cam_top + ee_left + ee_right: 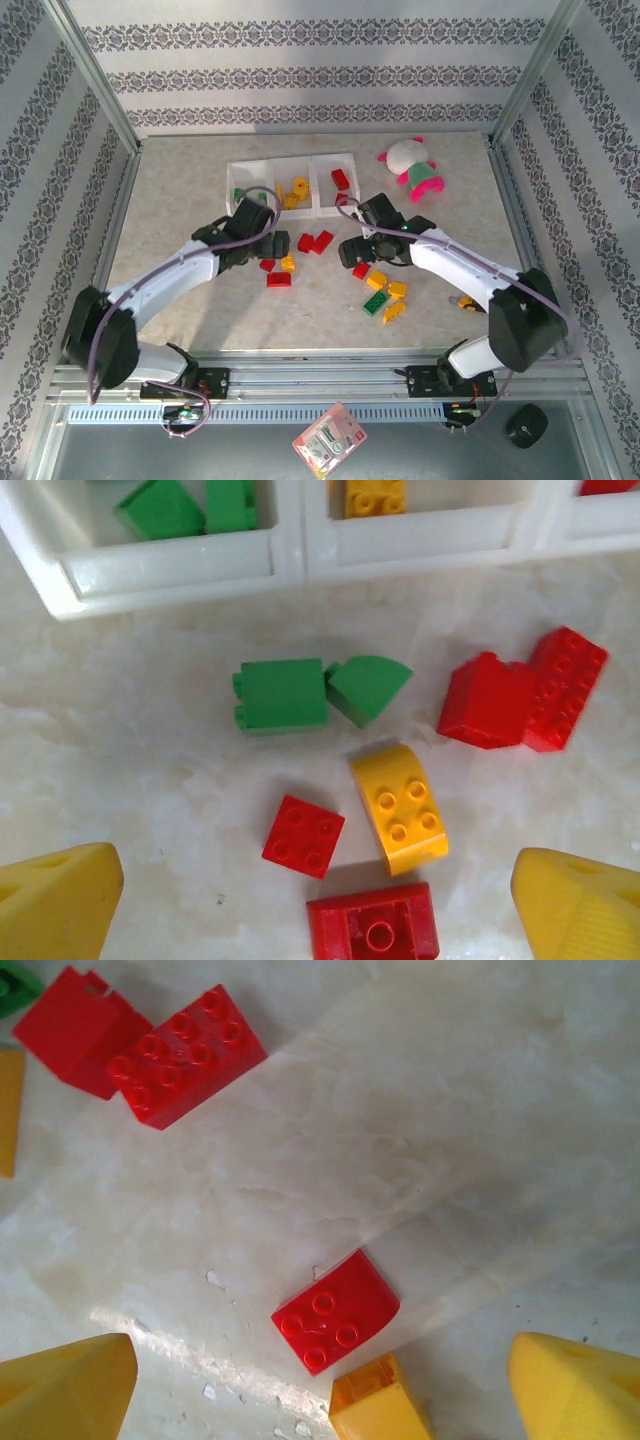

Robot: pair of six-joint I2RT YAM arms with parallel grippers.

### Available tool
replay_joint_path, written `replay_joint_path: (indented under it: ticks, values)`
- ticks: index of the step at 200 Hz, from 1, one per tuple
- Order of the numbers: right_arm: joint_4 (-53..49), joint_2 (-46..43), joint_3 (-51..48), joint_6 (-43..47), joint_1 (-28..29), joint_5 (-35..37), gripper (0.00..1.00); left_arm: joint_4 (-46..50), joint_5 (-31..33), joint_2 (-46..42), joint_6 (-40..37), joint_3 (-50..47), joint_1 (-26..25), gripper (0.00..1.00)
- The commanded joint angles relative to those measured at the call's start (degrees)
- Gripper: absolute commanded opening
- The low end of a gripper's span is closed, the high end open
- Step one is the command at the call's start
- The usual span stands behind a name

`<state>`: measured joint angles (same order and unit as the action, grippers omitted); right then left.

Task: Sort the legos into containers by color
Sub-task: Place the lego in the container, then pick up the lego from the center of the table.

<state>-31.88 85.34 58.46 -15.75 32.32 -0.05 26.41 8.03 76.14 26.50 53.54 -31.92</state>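
So, tray: translucent white plastic tray (270, 160) of three joined square compartments with low glossy walls, at the far middle of the table; green pieces in the left compartment, yellow in the middle, red in the right.
Table: pale marbled tabletop (180, 190), smooth, with a faint sheen.
Left gripper: left gripper (316, 875) just in front of the tray's near wall; its yellow wedge-shaped fingers (55, 910) are spread wide, clamped on nothing.
Legos under left gripper: hard shiny plastic; green square block (283, 695) touching green quarter-round wedge (365, 687); red sloped brick (487, 702) against red long studded brick (565, 687); yellow curved four-stud brick (400, 808) beside small red four-stud square (303, 836).
Between the left fingers: red upturned brick (372, 925), hollow underside showing, touching neither finger.
Right gripper: right gripper (320, 1355) with jaws wide apart, holding nothing.
Between the right fingers: red curved four-stud brick (335, 1312), with an orange-yellow brick (375, 1400) touching its near corner; both clear of the pads.
Loose group: yellow, red and green bricks (385, 290) by the right arm.
Plush: pink, white and green plush toy (412, 165), right of the tray.
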Motion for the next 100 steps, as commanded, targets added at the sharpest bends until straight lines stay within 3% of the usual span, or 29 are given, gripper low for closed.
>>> replay_joint_path:
  ticks: [1,25,50,100]
  values:
    - [-2.7,4.7,3.0,-8.7,-0.6,-0.7,0.93,-10.5,4.4,-7.7,-7.7,-4.5,-3.4,0.99]
    - [-1.2,8.9,4.0,-14.9,-0.5,-0.9,0.9,-16.8,-0.5,-14.8,-15.5,-10.5,-4.9,0.99]
    - [0.4,11.3,3.6,-19.3,-0.2,-0.2,0.86,-16.3,-5.0,-19.0,-20.7,-12.4,-4.9,0.99]
    - [2.6,13.4,1.0,-23.4,0.3,-1.7,0.83,-16.4,-8.9,-22.3,-24.3,-14.2,-4.9,0.99]
